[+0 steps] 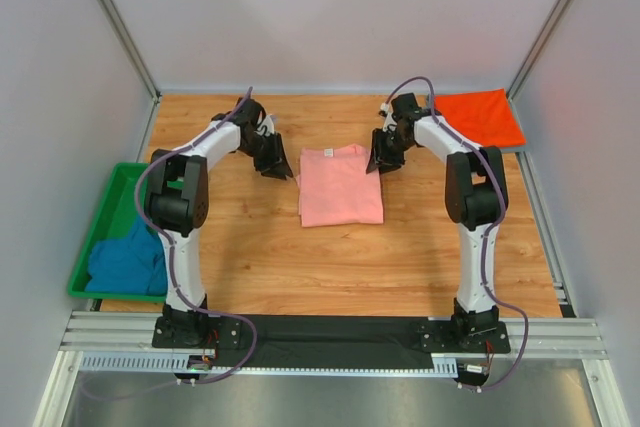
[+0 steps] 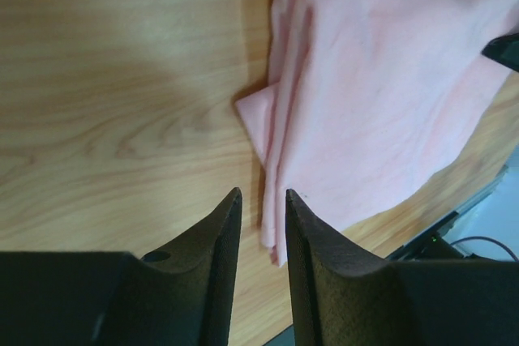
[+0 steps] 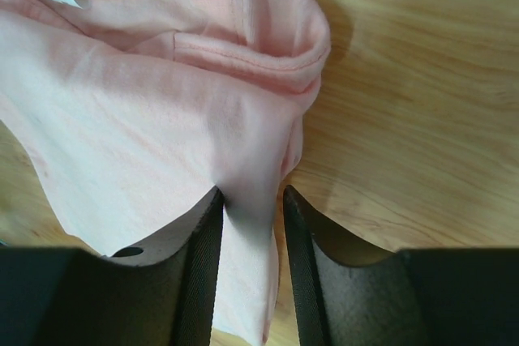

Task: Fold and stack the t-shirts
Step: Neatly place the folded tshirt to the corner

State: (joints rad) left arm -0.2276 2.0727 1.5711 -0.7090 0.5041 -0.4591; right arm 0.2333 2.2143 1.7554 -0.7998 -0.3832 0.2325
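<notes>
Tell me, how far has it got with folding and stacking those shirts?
Early on. The salmon-pink t-shirt lies folded into a rectangle mid-table; the right gripper is part open at its right edge, the left gripper beside it. The orange-red t-shirt already lies folded at the far right. Still to do: the teal-blue t-shirt is bunched in the green bin. No stack yet.

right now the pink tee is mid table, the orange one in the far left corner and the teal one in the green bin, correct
Not quite. The top external view shows the orange-red t-shirt in the far right corner, not the left. The salmon-pink t-shirt is mid table and the teal-blue t-shirt is in the green bin.
</notes>
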